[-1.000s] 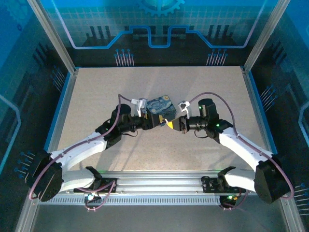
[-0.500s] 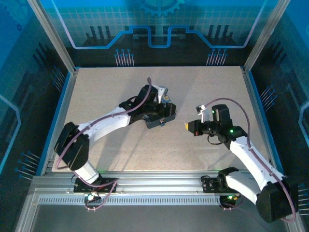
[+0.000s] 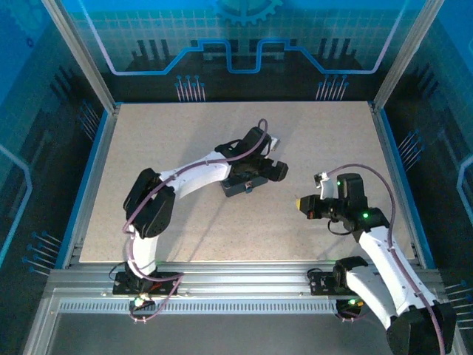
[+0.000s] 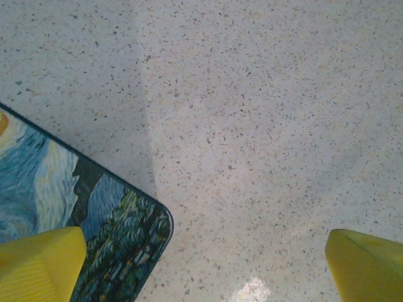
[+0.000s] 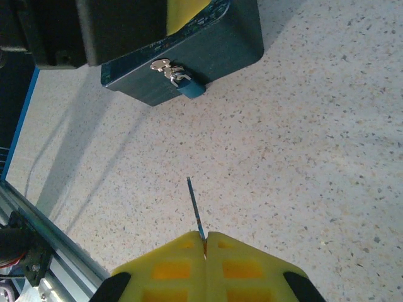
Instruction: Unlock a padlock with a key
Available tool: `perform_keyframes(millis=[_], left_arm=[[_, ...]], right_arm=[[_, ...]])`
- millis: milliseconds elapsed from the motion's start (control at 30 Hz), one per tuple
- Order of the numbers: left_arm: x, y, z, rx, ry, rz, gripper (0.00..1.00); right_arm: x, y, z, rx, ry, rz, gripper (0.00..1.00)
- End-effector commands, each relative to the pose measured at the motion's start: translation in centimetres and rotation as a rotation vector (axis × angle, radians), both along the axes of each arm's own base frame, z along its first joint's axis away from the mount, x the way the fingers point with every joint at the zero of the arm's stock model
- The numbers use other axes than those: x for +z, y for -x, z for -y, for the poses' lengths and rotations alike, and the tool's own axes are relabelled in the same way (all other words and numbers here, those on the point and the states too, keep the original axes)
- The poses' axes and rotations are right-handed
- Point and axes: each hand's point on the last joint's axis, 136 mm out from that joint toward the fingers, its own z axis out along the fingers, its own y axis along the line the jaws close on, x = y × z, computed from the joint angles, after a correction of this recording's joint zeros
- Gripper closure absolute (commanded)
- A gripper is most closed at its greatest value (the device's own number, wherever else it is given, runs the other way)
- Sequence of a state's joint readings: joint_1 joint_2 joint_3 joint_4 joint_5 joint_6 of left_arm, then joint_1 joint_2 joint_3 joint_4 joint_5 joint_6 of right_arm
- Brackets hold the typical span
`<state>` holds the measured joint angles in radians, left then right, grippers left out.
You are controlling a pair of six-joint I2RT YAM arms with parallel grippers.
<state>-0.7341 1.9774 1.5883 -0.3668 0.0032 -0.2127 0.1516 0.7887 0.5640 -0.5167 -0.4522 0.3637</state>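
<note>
High rear overview, 2 close wrist views, box [image 5: 220, 44] in all 3

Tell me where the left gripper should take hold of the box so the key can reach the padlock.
Pinch the box across its walls at the end away from the padlock, probably coming down from above with the left gripper. It lies flat, and the padlock hangs off the side wall facing the right gripper, whose key needs that face free.
</note>
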Motion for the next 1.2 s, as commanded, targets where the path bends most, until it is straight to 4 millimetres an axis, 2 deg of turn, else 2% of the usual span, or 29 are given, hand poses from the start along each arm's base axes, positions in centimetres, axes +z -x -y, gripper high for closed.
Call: perform_keyframes(millis=[0, 333, 600, 1167], left_arm=[[-0.8, 0.1, 0.2, -0.029, -0.058, -0.023, 0.02], [-3.1, 0.9, 1.2, -0.082, -0.1, -0.099, 0.04], [-4.1, 2.9, 1.1, -0.109, -0.126, -0.155, 0.06], [-3.8, 8.0, -2.3, -0.072, -0.069, -0.206, 0.07]], right_arm=[[-0.9, 0.8, 0.5, -0.004, 0.006, -0.038, 0.99], [-1.3, 0.9, 0.9, -0.023, 0.002, -0.045, 0.99], [-1.6, 0.9, 1.0, -0.026, 0.003, -0.05, 0.99], [-2.4, 0.6, 0.6, -0.021, -0.031, -0.077, 0.99]])
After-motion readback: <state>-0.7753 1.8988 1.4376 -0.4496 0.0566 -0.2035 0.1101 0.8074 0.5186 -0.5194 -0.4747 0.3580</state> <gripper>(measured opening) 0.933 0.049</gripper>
